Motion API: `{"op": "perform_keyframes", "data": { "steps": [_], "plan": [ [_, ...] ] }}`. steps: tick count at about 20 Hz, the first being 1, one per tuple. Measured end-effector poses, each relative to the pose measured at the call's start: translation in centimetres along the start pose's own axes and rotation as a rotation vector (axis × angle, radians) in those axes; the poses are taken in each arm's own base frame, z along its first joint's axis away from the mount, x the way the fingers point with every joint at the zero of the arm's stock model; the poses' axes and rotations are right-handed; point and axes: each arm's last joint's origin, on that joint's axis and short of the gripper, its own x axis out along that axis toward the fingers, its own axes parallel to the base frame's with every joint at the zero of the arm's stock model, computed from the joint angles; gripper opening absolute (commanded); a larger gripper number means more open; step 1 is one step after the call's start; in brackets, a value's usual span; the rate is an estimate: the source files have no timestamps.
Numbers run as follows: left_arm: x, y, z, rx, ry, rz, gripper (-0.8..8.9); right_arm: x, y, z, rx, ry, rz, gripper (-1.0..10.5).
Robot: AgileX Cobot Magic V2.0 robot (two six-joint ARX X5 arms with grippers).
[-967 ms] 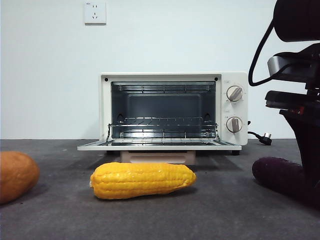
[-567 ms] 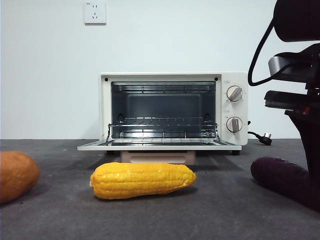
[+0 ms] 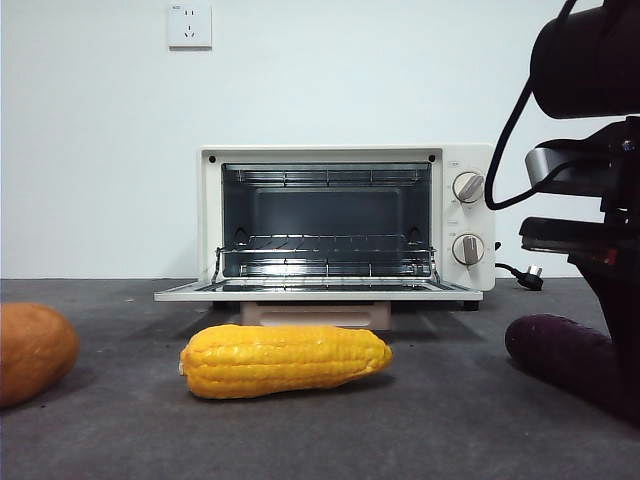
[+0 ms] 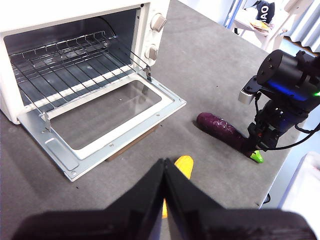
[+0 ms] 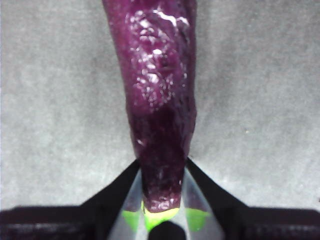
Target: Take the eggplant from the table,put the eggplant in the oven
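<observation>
Your right gripper (image 5: 161,197) clamps the long dark-purple toy eggplant (image 5: 160,100) near its stem (left gripper (image 4: 165,167) pinched shut, idle); lifting and loading the open cream-white toaster oven (image 3: 345,220) remain.

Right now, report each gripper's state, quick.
Left gripper: shut, holding nothing, above the table.
Right gripper: shut on the eggplant near its green stem end.

Oven (image 4: 90,75) door open; right gripper (image 4: 257,145) clamps eggplant (image 4: 220,131).

A robot lab: toy corn (image 3: 285,361) and a toaster oven (image 3: 347,222) on a grey table (image 3: 420,420) against a bare white wall (image 3: 90,150).
</observation>
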Motion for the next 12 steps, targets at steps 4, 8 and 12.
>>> {"op": "perform_keyframes", "data": {
  "steps": [4, 8, 12],
  "plan": [
    [0.0, 0.0, 0.0, 0.000, 0.000, 0.000, -0.06, -1.2, -0.2, -0.5, -0.006, -0.028, 0.005, 0.5],
    [0.0, 0.0, 0.0, 0.000, 0.000, 0.000, -0.06, -4.8, -0.1, -0.5, -0.016, -0.109, 0.092, 0.5],
    [0.0, 0.0, 0.0, 0.000, 0.000, -0.001, -0.06, -8.5, 0.7, 0.4, -0.049, -0.171, 0.280, 0.5]
  ]
}}
